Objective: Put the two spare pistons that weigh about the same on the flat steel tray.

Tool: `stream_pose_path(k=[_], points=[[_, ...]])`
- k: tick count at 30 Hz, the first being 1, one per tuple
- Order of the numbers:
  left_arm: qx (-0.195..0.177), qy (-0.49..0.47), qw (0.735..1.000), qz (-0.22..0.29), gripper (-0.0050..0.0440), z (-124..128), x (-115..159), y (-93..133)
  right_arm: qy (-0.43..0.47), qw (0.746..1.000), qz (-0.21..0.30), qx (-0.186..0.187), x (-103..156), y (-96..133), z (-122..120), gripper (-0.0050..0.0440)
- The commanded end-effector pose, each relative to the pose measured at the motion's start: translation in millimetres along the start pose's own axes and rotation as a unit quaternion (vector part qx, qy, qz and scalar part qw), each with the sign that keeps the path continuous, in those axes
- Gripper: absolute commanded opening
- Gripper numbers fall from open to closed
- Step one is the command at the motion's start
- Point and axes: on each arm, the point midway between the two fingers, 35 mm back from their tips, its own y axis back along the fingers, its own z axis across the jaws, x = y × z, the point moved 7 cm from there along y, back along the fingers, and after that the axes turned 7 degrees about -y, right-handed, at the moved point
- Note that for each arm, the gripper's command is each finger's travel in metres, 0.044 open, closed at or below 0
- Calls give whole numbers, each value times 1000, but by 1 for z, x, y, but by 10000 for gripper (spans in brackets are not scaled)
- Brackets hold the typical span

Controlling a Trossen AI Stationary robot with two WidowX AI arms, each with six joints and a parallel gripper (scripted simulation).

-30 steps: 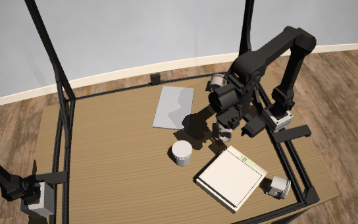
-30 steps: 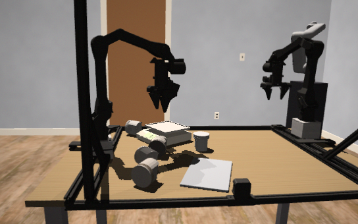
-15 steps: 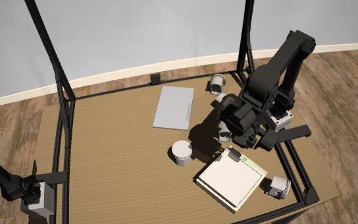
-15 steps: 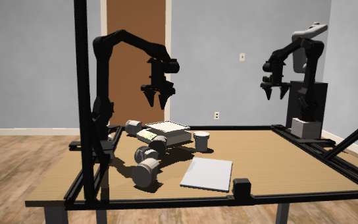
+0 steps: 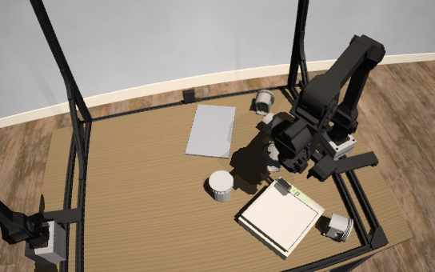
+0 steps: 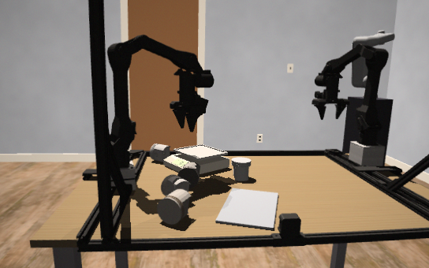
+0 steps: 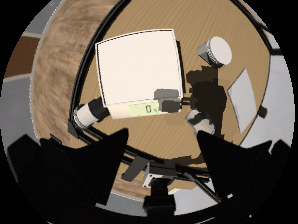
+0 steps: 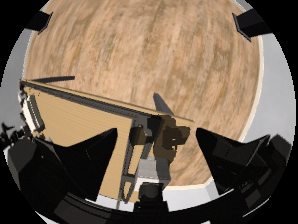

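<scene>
1. Step: weighing, I judge. Scale [image 5: 280, 216] [image 6: 201, 151] [image 7: 140, 67] has no piston on its pan and appears to show 0.
2. My left claw [image 5: 297, 164] [image 6: 187, 128] [image 7: 164, 133]: fingers apart, holding nothing, above the tabletop [image 5: 140, 192] [image 6: 315, 197] [image 7: 150, 15]. Right claw [image 6: 330, 117] [image 8: 156, 131]: also wide, nothing held.
3. Tray [image 5: 211, 131] [image 6: 248, 209] [image 7: 243, 102] lies flat, no pistons on it. Upright piston [image 5: 221, 186] [image 6: 241, 169] [image 7: 216, 51] stands between tray and scale; the other four are off the tray too.
4. Next: straddle one piston, close, lift, set on pan, release, read. Matching pair can't be told by eye.
5. Risk: side-lying pistons may roll if nudged.
</scene>
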Motion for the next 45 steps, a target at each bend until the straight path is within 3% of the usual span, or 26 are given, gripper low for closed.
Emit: stream_pose_path(k=[1,13,27,29,45], points=[[0,-46,999,2,378,-16,9,-1,1,1000,1,-1,0,0,0,440],[0,-179,984,2,378,-63,28,-1,1,1000,1,-1,0,0,0,440],[1,-358,934,2,378,-127,55,-2,1,1000,1,-1,0,0,0,440],[1,-358,934,2,378,-127,55,-2,1,1000,1,-1,0,0,0,440],[1,-537,844,2,378,-197,83,-2,1,1000,1,-1,0,0,0,440]])
